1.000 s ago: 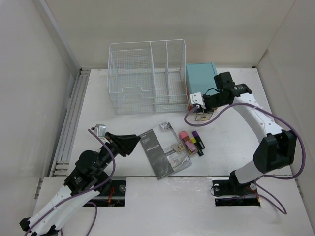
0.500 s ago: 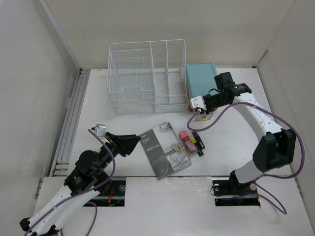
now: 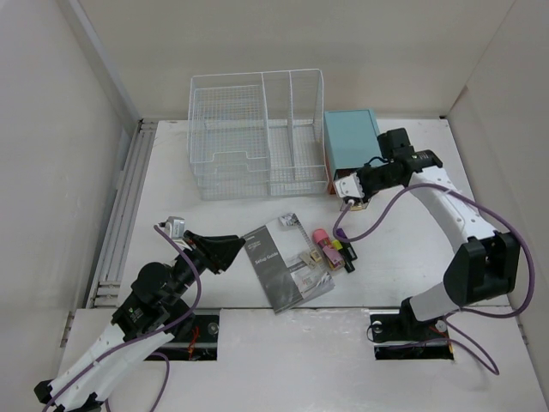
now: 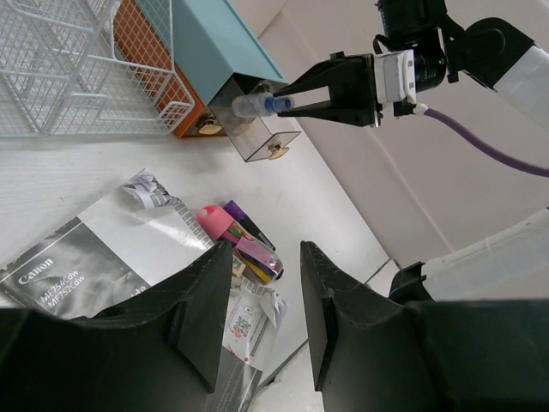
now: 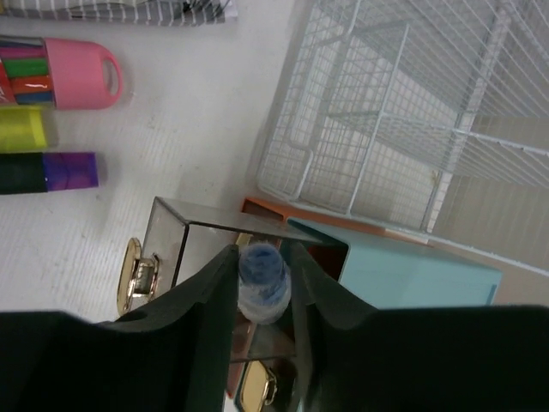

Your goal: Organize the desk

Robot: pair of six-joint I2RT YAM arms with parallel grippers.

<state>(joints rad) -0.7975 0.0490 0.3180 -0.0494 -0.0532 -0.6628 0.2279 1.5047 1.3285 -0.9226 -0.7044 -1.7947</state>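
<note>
Right gripper (image 5: 262,287) nipped narrowly on a blue-capped clear bottle, poised above the pulled-out clear drawer (image 5: 210,245) of the teal box (image 3: 350,137), probably to drop it in. Left gripper (image 4: 263,251) part-open and empty, over the desk (image 3: 214,219) by the manual (image 3: 283,266).

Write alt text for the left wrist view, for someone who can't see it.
The right tool grips a blue-tipped clear tube over the open clear drawer of the teal box. In the foreground, the black left tool stands open and empty over a Canon manual and markers on the desk.
</note>
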